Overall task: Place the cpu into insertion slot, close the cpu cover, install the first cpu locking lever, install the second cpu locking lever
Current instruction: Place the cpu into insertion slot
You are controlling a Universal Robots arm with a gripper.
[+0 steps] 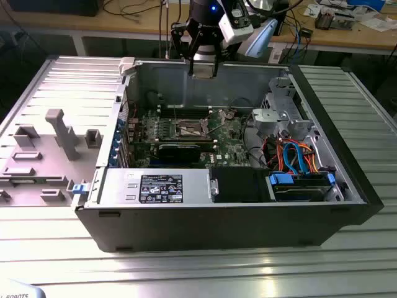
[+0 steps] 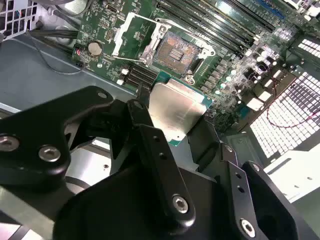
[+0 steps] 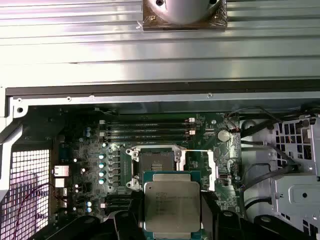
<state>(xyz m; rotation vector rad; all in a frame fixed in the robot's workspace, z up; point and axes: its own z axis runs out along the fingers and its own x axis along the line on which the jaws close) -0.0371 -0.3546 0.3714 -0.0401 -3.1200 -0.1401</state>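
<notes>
My gripper hangs over the far wall of the open computer case, shut on the cpu, a flat silver-topped square chip held by its edges between the black fingers. In both wrist views the cpu sits well above the green board. The insertion slot lies bare below it, a dark square socket with a silvery rim, also visible in the exterior view as the insertion slot. The cpu cover is swung open to one side of the slot.
Long memory slots run beside the socket. A metal drive cage, blue and orange cables and a silver power supply fill the case. A grey fixture plate lies on the exterior view's left.
</notes>
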